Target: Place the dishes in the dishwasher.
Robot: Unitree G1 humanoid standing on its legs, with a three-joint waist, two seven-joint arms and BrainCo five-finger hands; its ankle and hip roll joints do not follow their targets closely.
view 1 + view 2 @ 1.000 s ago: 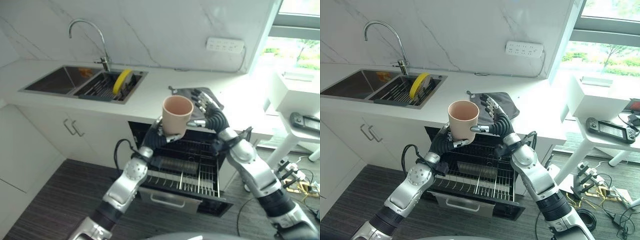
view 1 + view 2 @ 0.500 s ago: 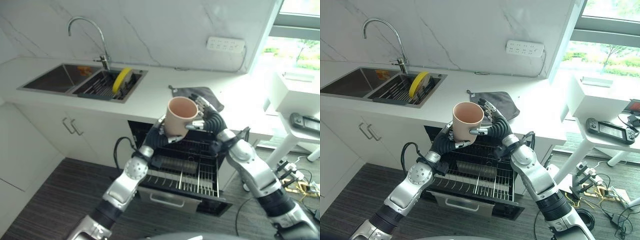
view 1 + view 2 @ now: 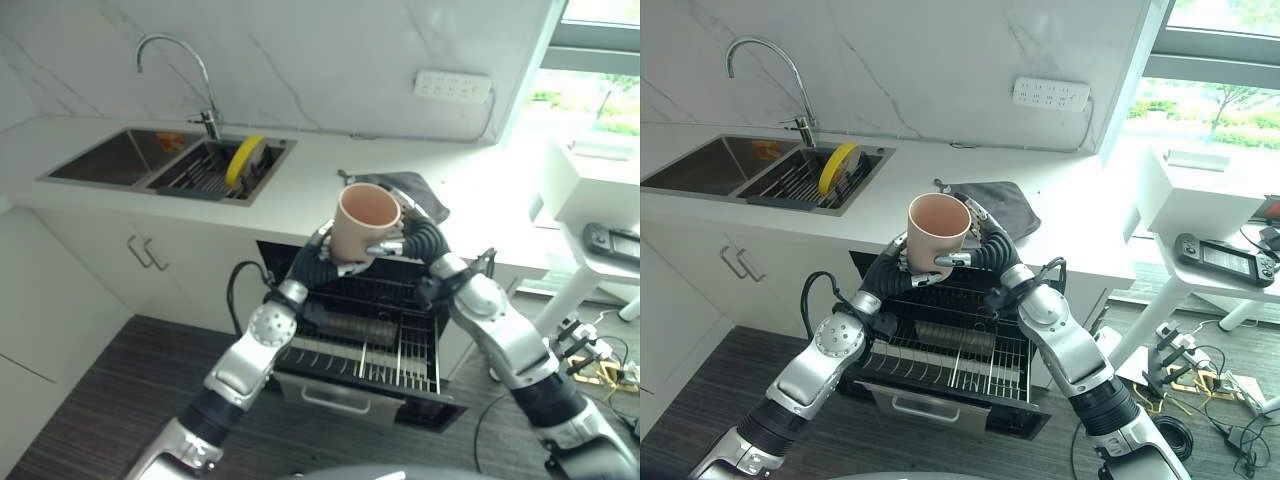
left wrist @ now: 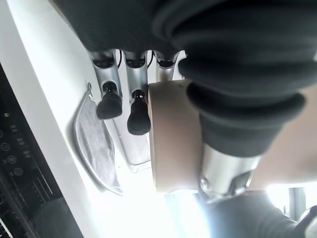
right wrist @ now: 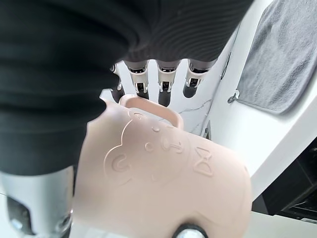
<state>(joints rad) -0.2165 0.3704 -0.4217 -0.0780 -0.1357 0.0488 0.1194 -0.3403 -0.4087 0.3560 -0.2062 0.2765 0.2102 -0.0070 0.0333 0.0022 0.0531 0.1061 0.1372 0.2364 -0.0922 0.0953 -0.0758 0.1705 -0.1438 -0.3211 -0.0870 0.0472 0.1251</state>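
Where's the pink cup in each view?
Left eye view: cup at centre, held up between both hands above the open dishwasher.
Right eye view: cup left of centre, same pose.
Left wrist view: cup's side at centre, under the dark cover.
Right wrist view: cup's embossed side across the lower half.
Shared landmark: grey cloth on the counter, also in both wrist views.

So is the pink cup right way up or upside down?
Right way up: the pink cup, held between the left hand and right hand, shows its open mouth on top.
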